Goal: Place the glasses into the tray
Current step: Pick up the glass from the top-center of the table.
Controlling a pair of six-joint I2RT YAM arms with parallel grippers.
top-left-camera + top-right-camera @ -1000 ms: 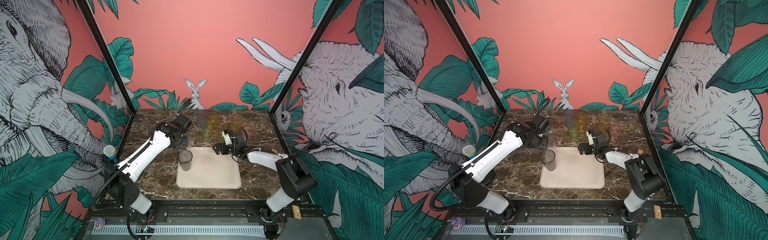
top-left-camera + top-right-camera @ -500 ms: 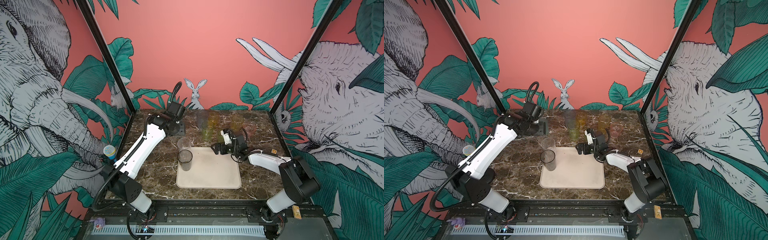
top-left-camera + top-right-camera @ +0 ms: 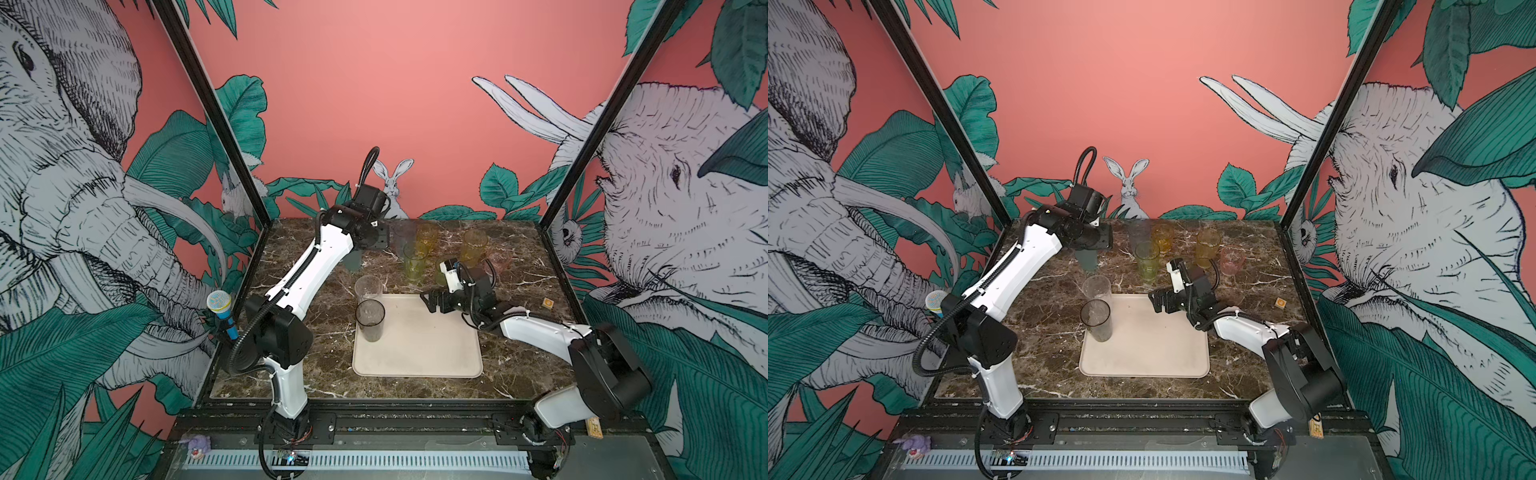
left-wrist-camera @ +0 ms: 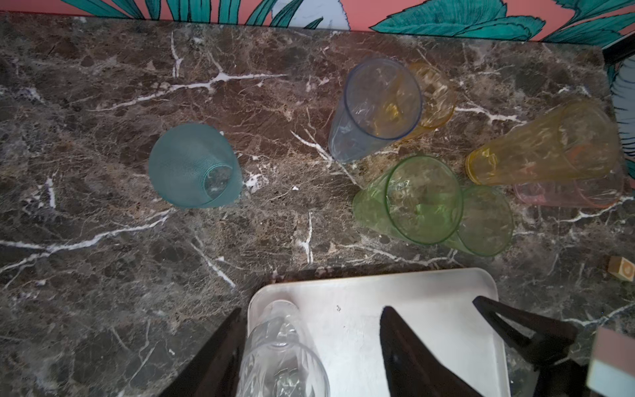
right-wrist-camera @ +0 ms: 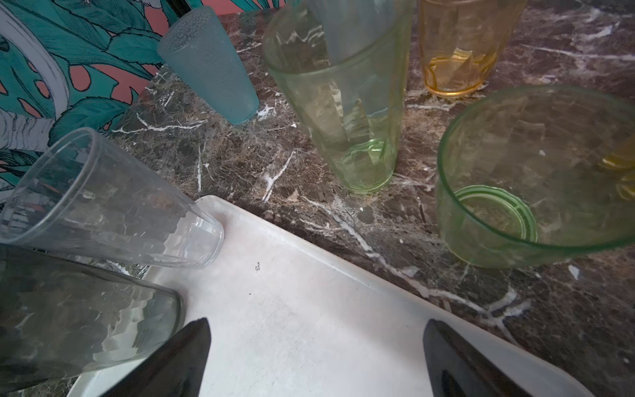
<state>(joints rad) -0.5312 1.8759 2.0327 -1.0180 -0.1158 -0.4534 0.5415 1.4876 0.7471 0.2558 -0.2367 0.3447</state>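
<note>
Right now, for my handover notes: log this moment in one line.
left hand open, empty | right hand open, empty, over flat cream rectangular tray | tall clear tumbler, smoky grey tumbler standing in tray

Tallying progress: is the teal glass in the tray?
No, the teal glass stands on the marble table, apart from the tray.

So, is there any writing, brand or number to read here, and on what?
No text is readable here.
Small wooden block: an orange round mark, too blurred to read.
Tan tag, front corner: marks too small to read.
Glasses and tray: no print seen.
</note>
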